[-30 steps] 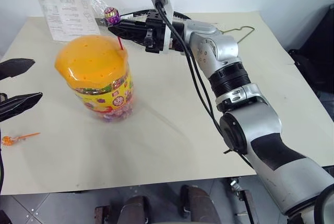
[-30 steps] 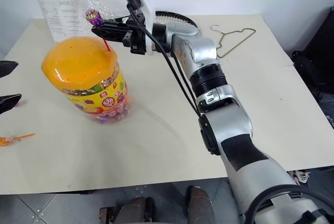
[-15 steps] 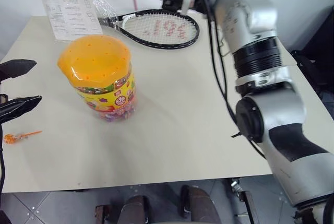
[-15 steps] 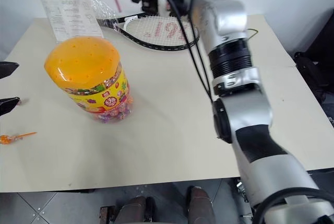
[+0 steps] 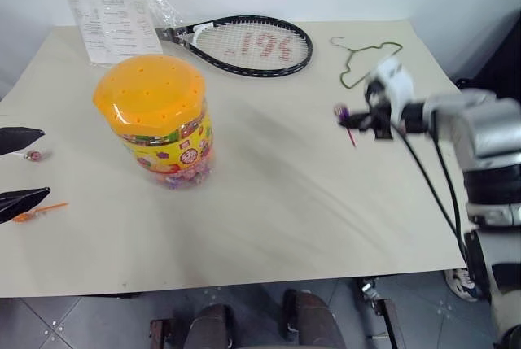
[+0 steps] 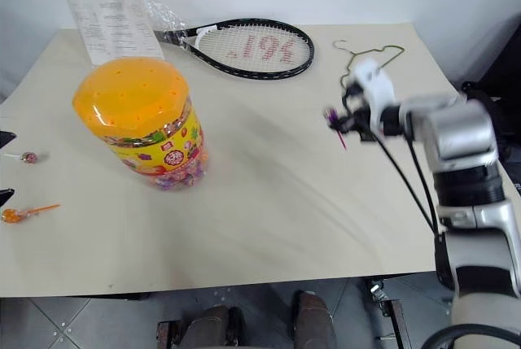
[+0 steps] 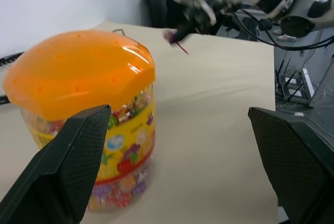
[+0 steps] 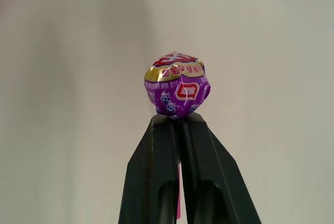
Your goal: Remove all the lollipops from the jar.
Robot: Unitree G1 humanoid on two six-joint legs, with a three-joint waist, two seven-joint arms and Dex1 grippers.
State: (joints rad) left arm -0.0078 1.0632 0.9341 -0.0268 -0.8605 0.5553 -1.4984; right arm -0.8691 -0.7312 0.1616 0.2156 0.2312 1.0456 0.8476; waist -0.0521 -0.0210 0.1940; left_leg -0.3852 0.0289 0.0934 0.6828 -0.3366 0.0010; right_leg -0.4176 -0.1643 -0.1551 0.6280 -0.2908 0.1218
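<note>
Beige bench under a white wall. Nearest, at the left edge: orange wrapped lollipop on a thin stick, small purple-pink wrapped lollipop, likely already out of the jar. Left gripper hovers there, fingers released and wide. Mid-bench: large clear plastic jar, orange holed dome lid, yellow candy-print label; label text unreadable. Right gripper fingers clenched on purple wrapped lollipop, over bare bench right of the jar, probably for set-down. Farthest: black tennis racket, strings marked "196"; wire hanger; printed sheet in a clear sleeve.
</note>
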